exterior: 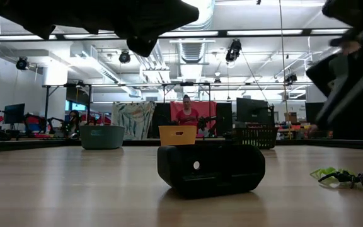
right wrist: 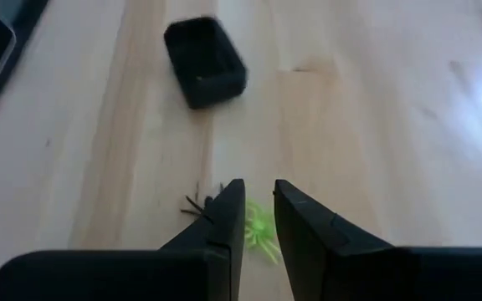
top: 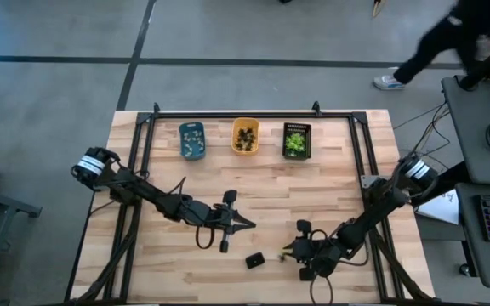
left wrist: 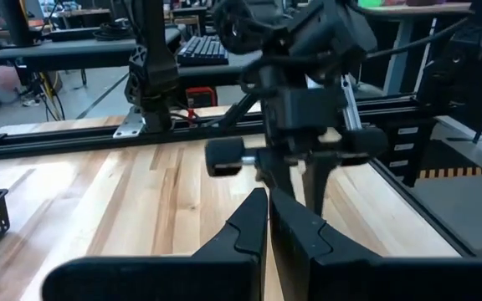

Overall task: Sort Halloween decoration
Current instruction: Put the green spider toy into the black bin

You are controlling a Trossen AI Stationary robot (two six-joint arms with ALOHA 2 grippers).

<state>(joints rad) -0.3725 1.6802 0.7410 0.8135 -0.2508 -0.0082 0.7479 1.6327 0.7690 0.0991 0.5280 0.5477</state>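
Right jaws [right wrist: 258,213] straddle green spider [right wrist: 260,227] on wood table [right wrist: 375,125].

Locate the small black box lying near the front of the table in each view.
High view: black box, front centre, left of the right tool.
Low view: centre foreground.
Left wrist view: not in it.
Right wrist view: ahead of the fingers.
Shared landmark: yellow-green spider.

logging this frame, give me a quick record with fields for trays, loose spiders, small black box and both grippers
trays: blue tray, orange tray, black tray, in a row at the table's far side
loose spiders: green spider and black spider by the right gripper
small black box: black box, near edge
left gripper: shut, empty, mid-table
right gripper: partly open around the green spider
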